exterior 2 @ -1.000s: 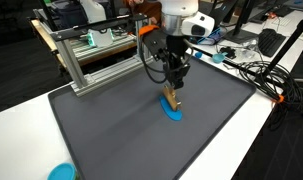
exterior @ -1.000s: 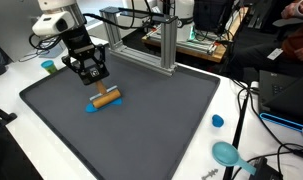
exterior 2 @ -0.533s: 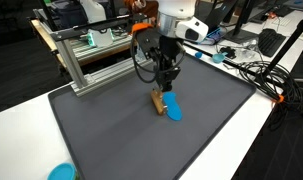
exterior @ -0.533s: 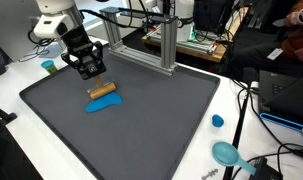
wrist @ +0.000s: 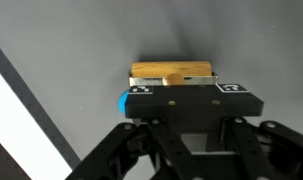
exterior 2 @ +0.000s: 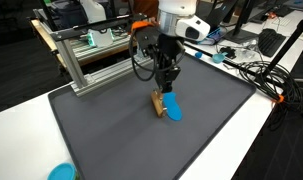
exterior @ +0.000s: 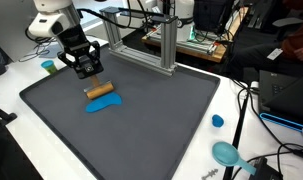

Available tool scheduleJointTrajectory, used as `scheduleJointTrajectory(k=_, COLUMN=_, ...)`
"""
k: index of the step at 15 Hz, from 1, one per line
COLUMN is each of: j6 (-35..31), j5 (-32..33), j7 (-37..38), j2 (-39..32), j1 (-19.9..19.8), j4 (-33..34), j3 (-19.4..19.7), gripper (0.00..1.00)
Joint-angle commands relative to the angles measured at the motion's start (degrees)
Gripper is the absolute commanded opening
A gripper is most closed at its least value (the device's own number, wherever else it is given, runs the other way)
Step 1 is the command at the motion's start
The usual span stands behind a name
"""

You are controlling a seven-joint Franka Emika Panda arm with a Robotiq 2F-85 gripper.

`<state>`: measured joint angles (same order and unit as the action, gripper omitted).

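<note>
Wrist view: wooden roller is held by its handle between partly closed jaws; blue piece at eight o'clock is the dough to flatten

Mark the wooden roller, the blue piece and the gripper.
wooden roller (exterior: 100, 90): an exterior view, middle of its top side.
blue piece (exterior: 101, 104): an exterior view, centre of its flat face.
gripper (exterior: 87, 72): an exterior view, midway between the fingertips.
</note>
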<state>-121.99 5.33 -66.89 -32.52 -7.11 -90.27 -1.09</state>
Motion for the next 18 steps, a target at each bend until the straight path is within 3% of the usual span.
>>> scheduleJointTrajectory(k=1, j6=-2.64, j5=-0.29, j7=1.35, j2=6.07, j1=0.00, j4=-3.96, j3=-0.63, gripper=0.21)
scheduleJointTrajectory(k=9, j6=2.07, j5=-4.25, j7=2.51, j2=18.71, j1=1.47, j4=-12.11, j3=-2.84, gripper=0.21)
scheduleJointTrajectory(k=12, j6=4.76, j5=-9.64, j7=0.03, j2=23.72, j1=1.58, j4=-15.90, j3=-3.81, gripper=0.21)
scheduleJointTrajectory(k=13, j6=3.65, j5=-7.21, j7=1.28, j2=18.52, j1=2.26, j4=-11.25, j3=-2.75, gripper=0.21)
scheduleJointTrajectory(k=14, j6=3.97, j5=-7.44, j7=1.28, j2=19.59, j1=2.54, j4=-12.03, j3=-2.77, gripper=0.46)
scheduleJointTrajectory(k=17, j6=3.73, j5=-7.40, j7=1.33, j2=18.87, j1=2.58, j4=-12.04, j3=-2.62, gripper=0.46)
scheduleJointTrajectory(k=18, j6=4.44, j5=-10.25, j7=3.77, j2=20.18, j1=2.54, j4=-12.09, j3=-2.95, gripper=0.21)
